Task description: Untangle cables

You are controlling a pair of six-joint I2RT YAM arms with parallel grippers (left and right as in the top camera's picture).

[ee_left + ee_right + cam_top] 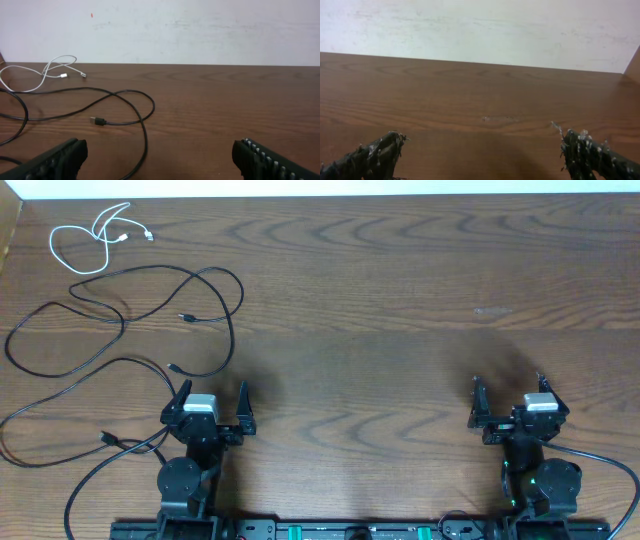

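**Fig.** Overhead + both wrist views. Left gripper (213,403) and right gripper (509,393) both have jaws spread wide, holding nothing, raised over the brown wood-grain table (400,300).

**Task items:** all lie ahead and to the left of the left gripper.
- A short thin white cable (100,238) w/ small plug ends sits in a loose coil farthest ahead-left, apart from the rest.
- Two long thin black cables (240,300) sprawl in broad loops between it and the left gripper. They cross each other at several pts, and one strand runs just beside that arm's base.
- A small black plug end (97,120) lies ahead of the left gripper, inside the nearest loop.

**Handling (judged):** light, limp, prob. a bit slick. A pulled cable will likely drag its neighbours rather than lift clean. Best hold is near a plug end or on a free stretch — not at a crossing.

**In the way:** the arm's own thicker black wire (72,498), behind-left of the left gripper, lies close to a cable strand and could snag it. The right gripper sits well to the right of the left gripper — no cable near it
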